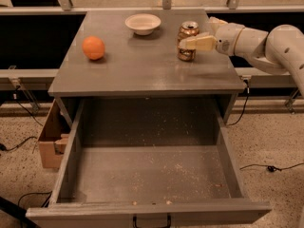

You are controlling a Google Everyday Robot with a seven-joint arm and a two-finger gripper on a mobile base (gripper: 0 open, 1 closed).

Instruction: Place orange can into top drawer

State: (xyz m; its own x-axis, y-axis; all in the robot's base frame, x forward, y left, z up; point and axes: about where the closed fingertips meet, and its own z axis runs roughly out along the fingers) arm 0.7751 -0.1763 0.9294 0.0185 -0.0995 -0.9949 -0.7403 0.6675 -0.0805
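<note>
The orange can (186, 54) stands upright on the back right of the cabinet top (142, 70). It has coppery mottled sides and a silver top. My gripper (194, 33) reaches in from the right at the can's height. One cream finger (199, 43) lies across the can's front and the other (214, 23) shows behind it, so the can sits between the spread fingers. The top drawer (152, 175) is pulled fully out below, its speckled grey floor bare, with a small dark handle (151, 221) on its front.
A round orange fruit (93, 48) lies at the left of the cabinet top. A white bowl (143, 23) stands at the back middle. A cardboard box (51, 141) sits on the floor left of the cabinet. Cables run across the speckled floor.
</note>
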